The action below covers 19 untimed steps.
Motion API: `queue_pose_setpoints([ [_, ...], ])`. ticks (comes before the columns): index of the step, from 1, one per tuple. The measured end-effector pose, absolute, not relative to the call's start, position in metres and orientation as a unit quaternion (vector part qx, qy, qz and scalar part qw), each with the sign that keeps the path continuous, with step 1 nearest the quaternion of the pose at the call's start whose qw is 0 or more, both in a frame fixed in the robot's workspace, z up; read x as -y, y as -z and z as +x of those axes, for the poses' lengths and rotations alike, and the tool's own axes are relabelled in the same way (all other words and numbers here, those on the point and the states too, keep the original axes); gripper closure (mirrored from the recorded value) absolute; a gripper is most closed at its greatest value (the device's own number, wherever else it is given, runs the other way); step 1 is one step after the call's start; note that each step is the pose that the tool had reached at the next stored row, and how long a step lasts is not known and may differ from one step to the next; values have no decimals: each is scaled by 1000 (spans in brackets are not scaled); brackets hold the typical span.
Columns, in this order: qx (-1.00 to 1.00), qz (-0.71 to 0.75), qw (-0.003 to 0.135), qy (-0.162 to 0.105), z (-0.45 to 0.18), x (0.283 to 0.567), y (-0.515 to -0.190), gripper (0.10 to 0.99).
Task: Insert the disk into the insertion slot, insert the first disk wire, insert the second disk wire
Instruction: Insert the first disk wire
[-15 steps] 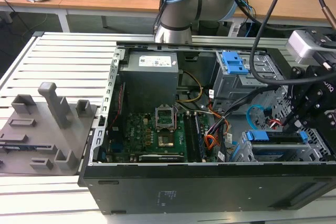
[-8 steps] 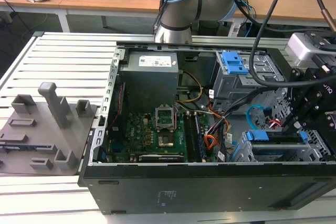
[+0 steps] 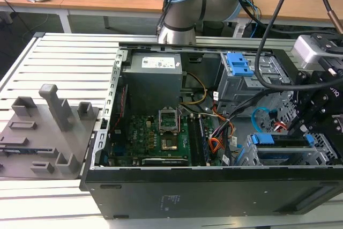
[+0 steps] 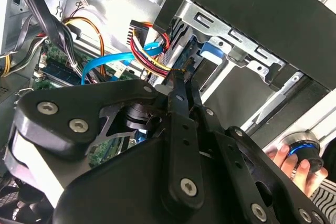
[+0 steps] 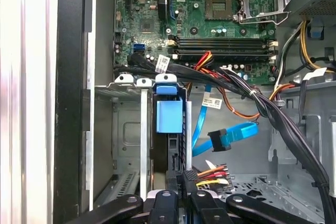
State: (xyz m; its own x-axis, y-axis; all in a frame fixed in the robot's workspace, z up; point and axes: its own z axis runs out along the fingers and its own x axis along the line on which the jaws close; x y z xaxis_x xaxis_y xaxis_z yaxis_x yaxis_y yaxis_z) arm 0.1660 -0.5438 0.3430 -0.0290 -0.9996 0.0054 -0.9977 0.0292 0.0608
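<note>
1. Disk [image 5: 169, 116] sits in the insertion slot [image 5: 126, 129].
2. Fingers of the gripper [image 5: 184, 190] are clenched on the black connector of the first disk wire [image 5: 212, 172], just beside the disk.
3. Second disk wire [image 5: 233, 134] hangs loose nearby.

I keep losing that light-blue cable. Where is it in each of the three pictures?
Exterior view: the light-blue cable loops inside the case towards the exterior view's right, just behind the disk's blue carrier.
Second wrist view: the cable curves past the red-and-yellow wires, near the carrier.
First wrist view: its plug end lies beside the carrier.
Shared landmark: the blue carrier.
</note>
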Motion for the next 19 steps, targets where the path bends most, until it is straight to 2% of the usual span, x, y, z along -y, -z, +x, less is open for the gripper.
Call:
queue_pose_setpoints([
  [7,717,697,18,25,167,544,-342,925],
  [19,717,697,18,25,167,549,-340,925],
])
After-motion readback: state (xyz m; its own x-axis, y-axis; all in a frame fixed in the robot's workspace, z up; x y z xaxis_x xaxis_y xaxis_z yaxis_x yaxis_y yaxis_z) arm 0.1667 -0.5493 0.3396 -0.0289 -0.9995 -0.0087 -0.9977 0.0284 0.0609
